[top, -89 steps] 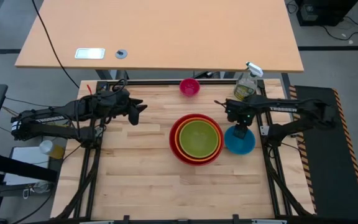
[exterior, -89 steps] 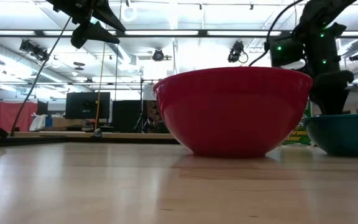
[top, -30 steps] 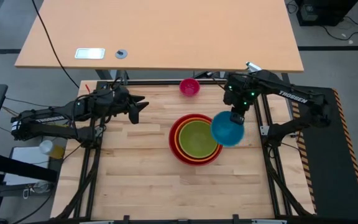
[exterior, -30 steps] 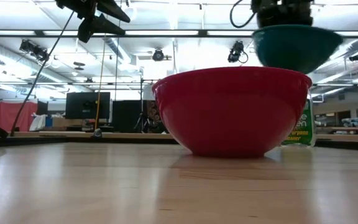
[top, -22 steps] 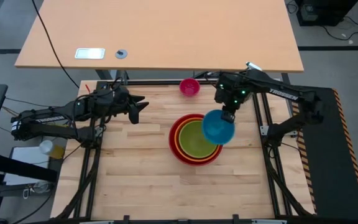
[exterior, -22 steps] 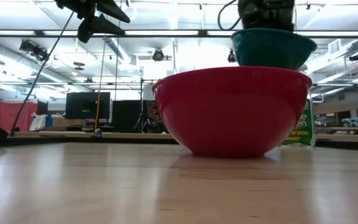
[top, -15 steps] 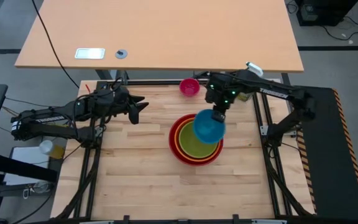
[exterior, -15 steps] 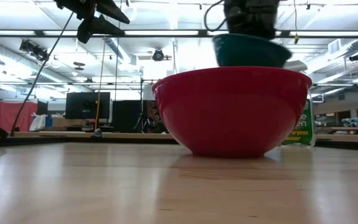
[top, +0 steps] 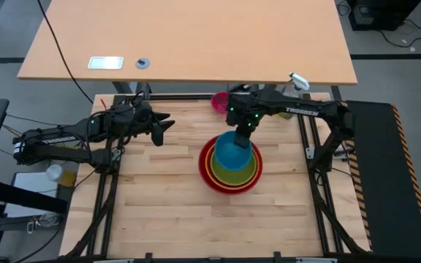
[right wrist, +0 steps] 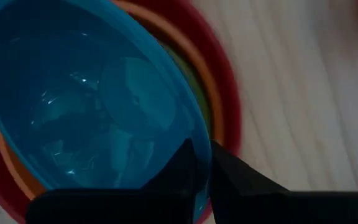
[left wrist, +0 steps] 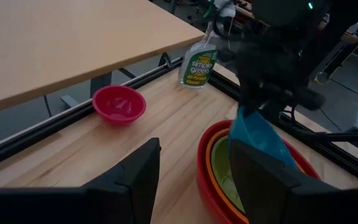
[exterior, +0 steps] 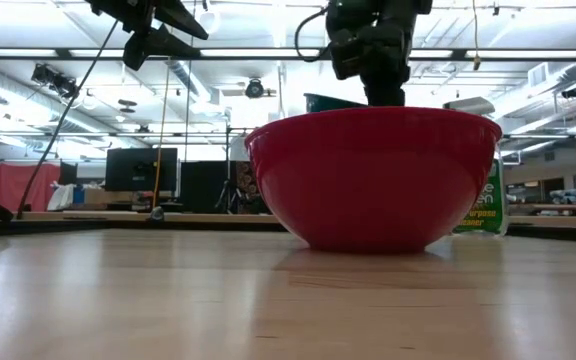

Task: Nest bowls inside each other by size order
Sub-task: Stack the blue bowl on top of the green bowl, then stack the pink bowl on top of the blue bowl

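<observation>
The red bowl (top: 204,169) stands mid-table, with the orange bowl (left wrist: 211,160) and the lime green bowl (top: 244,172) nested in it. The blue bowl (top: 232,150) hangs tilted over this stack, its lower part sunk into the green bowl (left wrist: 223,180); only its rim (exterior: 334,101) shows above the red bowl (exterior: 373,180). My right gripper (top: 241,136) is shut on it. The pink bowl (left wrist: 119,104) rests on its base near the far edge. My left gripper (top: 164,125) waits open, raised over the table's left part. My right gripper pinches the blue bowl's rim (right wrist: 199,151) on its far right side, one finger inside the bowl and one outside. The fingers come from above, pointing down. The bowl hangs tilted below them, inside the stack; whether it touches the green bowl I cannot tell.
A clear spray bottle (left wrist: 197,61) stands at the far right corner, behind my right arm. A light wooden desk (top: 188,36) lies beyond the far edge. Bare wood (top: 159,212) spreads along the table's near side and left.
My right gripper has carried the blue bowl toward the table's left edge, from above the red bowl's right rim to over the stack's middle, and gone down. The bowl has sunk into the stack until only its rim shows above the red bowl.
</observation>
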Controlling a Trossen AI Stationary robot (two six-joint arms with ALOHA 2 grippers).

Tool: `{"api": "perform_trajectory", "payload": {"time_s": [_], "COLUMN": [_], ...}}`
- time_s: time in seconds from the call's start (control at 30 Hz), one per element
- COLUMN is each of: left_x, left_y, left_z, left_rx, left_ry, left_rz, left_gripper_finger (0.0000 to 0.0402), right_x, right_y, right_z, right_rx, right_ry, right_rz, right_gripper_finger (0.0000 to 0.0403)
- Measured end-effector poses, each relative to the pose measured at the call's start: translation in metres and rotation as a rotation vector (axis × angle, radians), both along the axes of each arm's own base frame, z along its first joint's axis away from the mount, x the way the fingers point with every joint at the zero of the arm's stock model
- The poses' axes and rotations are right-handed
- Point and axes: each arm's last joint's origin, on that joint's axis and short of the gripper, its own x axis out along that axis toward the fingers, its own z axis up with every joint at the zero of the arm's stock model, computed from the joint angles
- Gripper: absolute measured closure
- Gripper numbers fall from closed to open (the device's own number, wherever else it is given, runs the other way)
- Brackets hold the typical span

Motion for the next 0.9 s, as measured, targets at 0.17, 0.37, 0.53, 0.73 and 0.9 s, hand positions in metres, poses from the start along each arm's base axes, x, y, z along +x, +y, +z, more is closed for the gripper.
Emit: {"api": "perform_trajectory", "payload": {"time_s": [0.17, 0.37, 0.53, 0.73, 0.9], "left_x": [0.000, 0.000, 0.000, 0.000, 0.000], "left_y": [0.000, 0.000, 0.000, -0.001, -0.001], "left_z": [0.000, 0.000, 0.000, 0.000, 0.000], "left_rx": [0.000, 0.000, 0.000, -0.008, -0.009], "left_ry": [0.000, 0.002, 0.003, -0.001, -0.001], "left_rz": [0.000, 0.000, -0.002, -0.001, -0.001], "left_gripper_finger": [0.0208, 0.0208, 0.0208, 0.0208, 0.0208], "right_x": [0.013, 0.027, 0.031, 0.031, 0.027], "right_y": [0.016, 0.024, 0.023, 0.021, 0.021], "right_z": [-0.014, -0.037, -0.048, -0.049, -0.041], "right_rx": [0.026, 0.033, 0.026, 0.024, 0.028], "right_ry": [0.022, 0.094, 0.135, 0.142, 0.183], "right_rz": [0.077, 0.105, 0.077, 0.076, 0.073], "right_gripper_finger": [0.0370, 0.0367, 0.0339, 0.0290, 0.0262]}}
